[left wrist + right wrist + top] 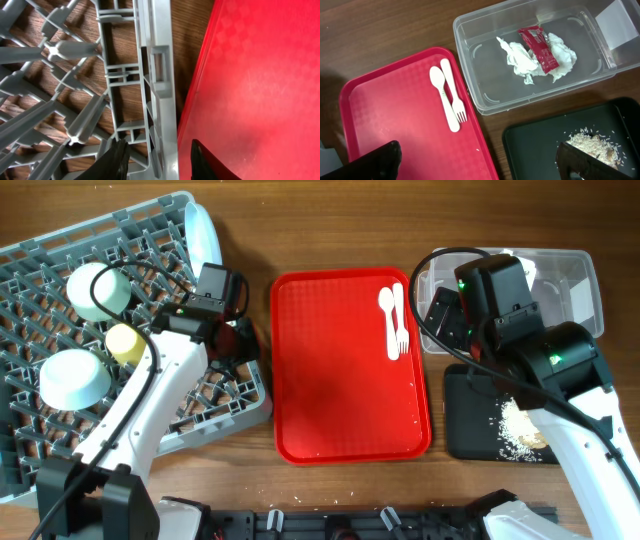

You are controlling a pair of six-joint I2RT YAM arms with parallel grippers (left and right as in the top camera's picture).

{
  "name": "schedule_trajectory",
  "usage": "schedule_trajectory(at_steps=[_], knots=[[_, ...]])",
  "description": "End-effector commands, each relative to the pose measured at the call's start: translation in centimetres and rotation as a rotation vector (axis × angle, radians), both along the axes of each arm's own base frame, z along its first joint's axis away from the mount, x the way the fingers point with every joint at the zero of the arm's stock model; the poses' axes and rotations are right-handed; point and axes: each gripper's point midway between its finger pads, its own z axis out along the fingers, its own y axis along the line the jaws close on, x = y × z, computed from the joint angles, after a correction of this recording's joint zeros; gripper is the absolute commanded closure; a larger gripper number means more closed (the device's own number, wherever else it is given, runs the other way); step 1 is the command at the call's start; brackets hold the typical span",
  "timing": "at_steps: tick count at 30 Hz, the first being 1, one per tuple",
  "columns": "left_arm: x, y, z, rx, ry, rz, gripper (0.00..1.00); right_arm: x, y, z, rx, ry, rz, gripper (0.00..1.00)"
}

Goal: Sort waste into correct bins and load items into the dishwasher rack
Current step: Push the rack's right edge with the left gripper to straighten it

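Observation:
The grey dishwasher rack (60, 450) at the left holds two pale bowls (98, 290) (75, 378), a yellow cup (125, 343) and, upright at its far edge, the pale blue plate (205, 235). My left gripper (160, 162) is open and empty, its fingers straddling the rack's right wall (160, 75). The white spoon (442, 95) and fork (455, 97) lie side by side on the red tray (395, 120). The clear tub (465, 30) holds the napkin (520, 60) and red packet (538, 47). The black tray (535, 145) holds rice (595, 140). My right gripper (480, 165) is open and empty above the left end of the clear tub.
The red tray (350, 380) lies between the rack and the two bins, close to the rack's wall (240, 75). The right arm (520, 320) covers part of the clear tub (575, 280) and the black tray (470, 435) in the overhead view.

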Motion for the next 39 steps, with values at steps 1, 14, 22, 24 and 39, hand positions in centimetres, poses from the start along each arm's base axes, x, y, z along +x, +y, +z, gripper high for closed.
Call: schedule_trajectory(at_steps=[1,14,22,24,39], knots=[[-0.3,-0.6,-0.5,0.026,0.006,0.004,0.59,0.3,-0.4,0.2,-0.024,-0.008,-0.005,0.0],[-1.3,-0.4,-3.9,0.15,0.116,-0.018,0.88,0.3,-0.4,0.2,-0.024,-0.008,-0.006,0.0],[-3.8,1.3,-4.0,0.234,0.215,-0.052,0.94,0.3,-0.4,0.2,-0.024,-0.008,-0.005,0.0],[-4.4,1.8,-3.9,0.265,0.24,-0.079,0.96,0.3,-0.4,0.2,-0.024,-0.008,-0.005,0.0],[-5.4,-4.7,-4.0,0.282,0.17,-0.785,0.96,0.3,-0.4,0.2,-0.024,-0.008,-0.005,0.0]])
